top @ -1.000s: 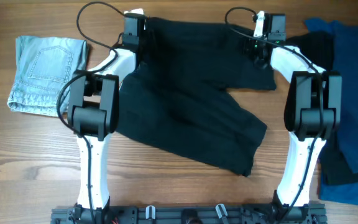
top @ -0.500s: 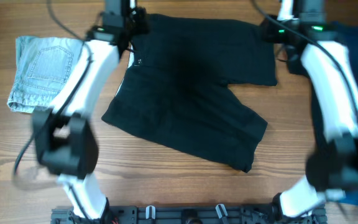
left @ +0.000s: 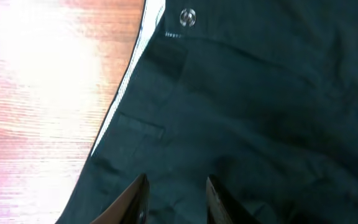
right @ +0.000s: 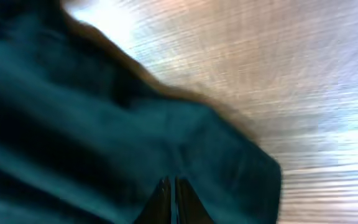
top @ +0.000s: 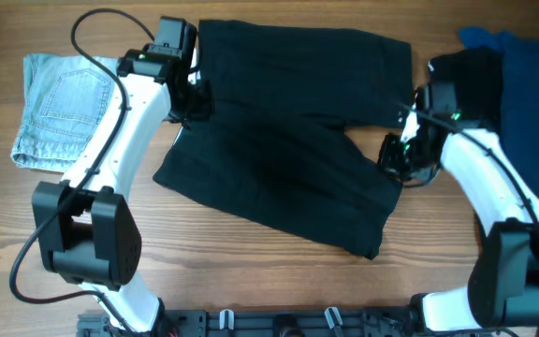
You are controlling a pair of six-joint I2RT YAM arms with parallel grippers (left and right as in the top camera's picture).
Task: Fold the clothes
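The clothes (top: 288,140), a plain black garment, lay spread flat across the middle of the table (top: 251,285), its upper edge straight and near the far side, its lower part running aslant toward the near right. My left gripper (left: 176,186) hung at the garment's left edge, about halfway down, and its two fingers (left: 137,200) stood a little apart with black fabric showing in the gap between them; nothing was pinched there that I could see. Just ahead of those fingers, in my left wrist view, a small metal snap (left: 187,17) sat near the hem, a pale strip of lining (left: 126,84) ran down the edge, and bare wood lay to the left of it. My right gripper (right: 171,186) was at the garment's right side, by the corner where the cloth juts out toward my right arm, and its fingers were pressed together, tip against tip. The right wrist view was blurred, so I could not tell whether any fabric was caught between them. A folded light-blue denim piece (top: 68,103) lay on the table well to the left of the clothes, beyond my left arm. A bright blue cloth (top: 531,112) lay at the right edge, apart from the garment.
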